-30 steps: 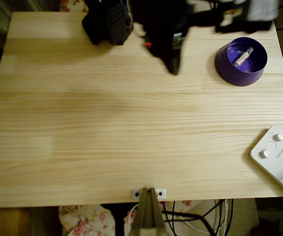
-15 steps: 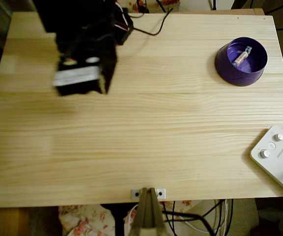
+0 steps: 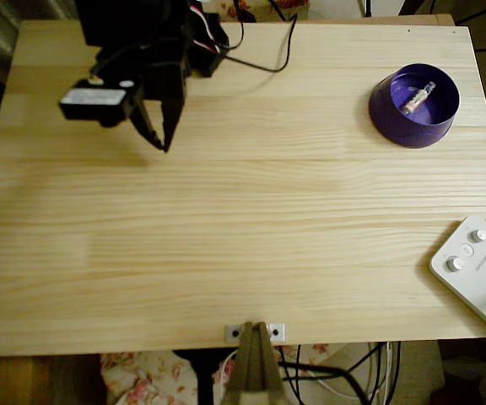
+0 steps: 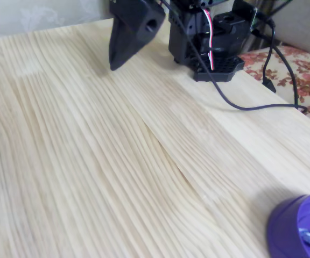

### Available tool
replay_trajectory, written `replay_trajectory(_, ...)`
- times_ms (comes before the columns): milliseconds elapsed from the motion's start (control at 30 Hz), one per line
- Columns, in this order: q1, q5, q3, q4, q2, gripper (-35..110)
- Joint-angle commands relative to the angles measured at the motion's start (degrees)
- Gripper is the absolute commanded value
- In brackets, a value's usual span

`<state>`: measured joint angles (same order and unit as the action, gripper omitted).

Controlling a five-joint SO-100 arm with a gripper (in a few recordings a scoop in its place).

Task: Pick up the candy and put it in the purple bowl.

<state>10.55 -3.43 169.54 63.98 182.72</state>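
Your tool has swung far from the purple bowl; its fingers look clenched and empty over the worktop, and the candy lies in that bowl

- Arm: black, folded close over its base at the far-left of the overhead view.
- Gripper: pointing down toward the table, holding nothing.
- Jaws: tips drawn together to a narrow point in both views.
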Motion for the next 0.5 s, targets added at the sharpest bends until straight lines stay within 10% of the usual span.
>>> replay_trajectory(0,0.4,1.8,0.2,1.4,6.2,-1)
replay_trajectory(467,1.8,1.1,1.8,0.9,6.3,-1)
